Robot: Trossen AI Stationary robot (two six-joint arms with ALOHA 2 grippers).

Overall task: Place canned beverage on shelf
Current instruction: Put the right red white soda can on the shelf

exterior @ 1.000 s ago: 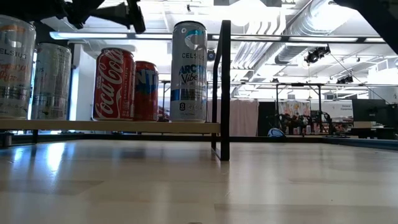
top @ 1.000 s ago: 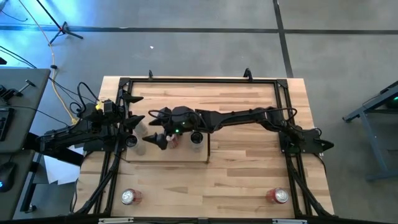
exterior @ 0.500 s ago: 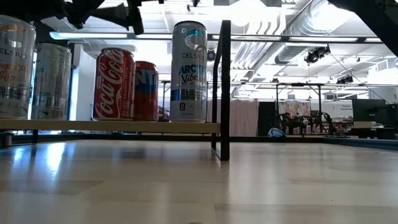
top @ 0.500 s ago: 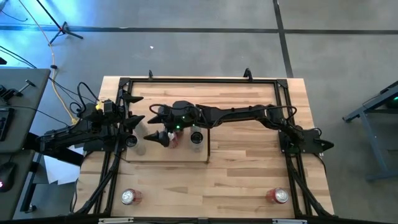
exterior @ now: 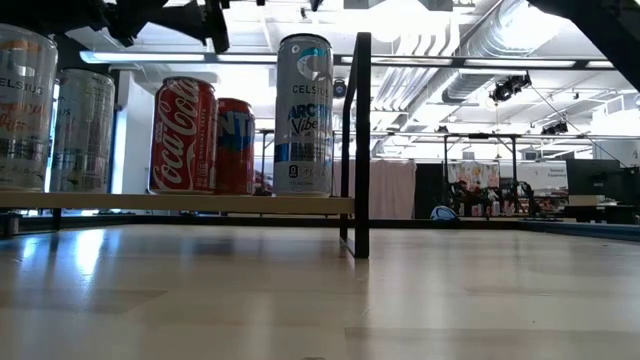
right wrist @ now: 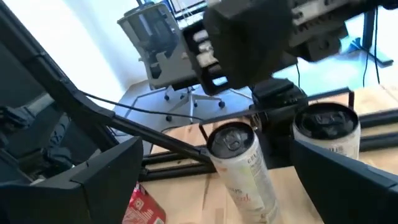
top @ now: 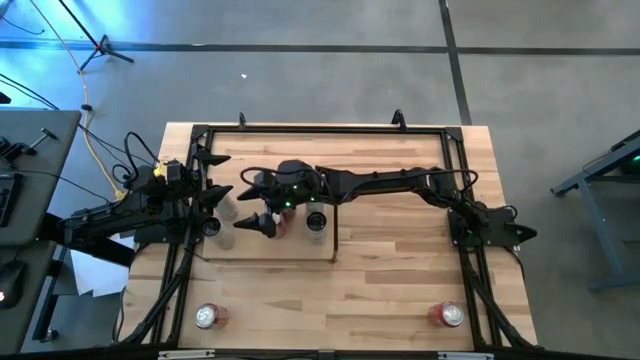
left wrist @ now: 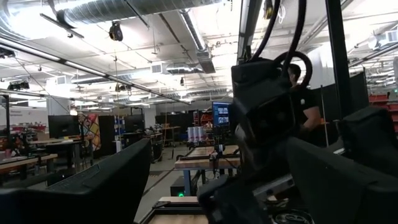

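The shelf (top: 240, 248) is a pale-wood panel left of the table's middle, with a dark upright strip (exterior: 362, 145) along its right short edge. Several cans stand upright on it: a red Coca-Cola can (exterior: 183, 135), a red-and-blue can (exterior: 236, 145), a tall silver Celsius can (exterior: 304, 115) and two silver cans (exterior: 85, 130) farther left. My right gripper (top: 245, 203) hangs open above them, its fingers (exterior: 215, 25) clear of the can tops; its wrist view looks down on two silver cans (right wrist: 239, 162). My left gripper (top: 215, 197) waits open at the shelf's left end.
Two more red cans stand near the table's front edge, one at the left (top: 207, 317) and one at the right (top: 447, 316). A black metal frame (top: 320, 128) runs around the tabletop. The right arm (top: 400, 185) stretches across the table's middle.
My right gripper has shifted a little toward the table's far edge above the shelf's cans and rolled its wrist, staying open, and is still moving. The cans have kept their places.
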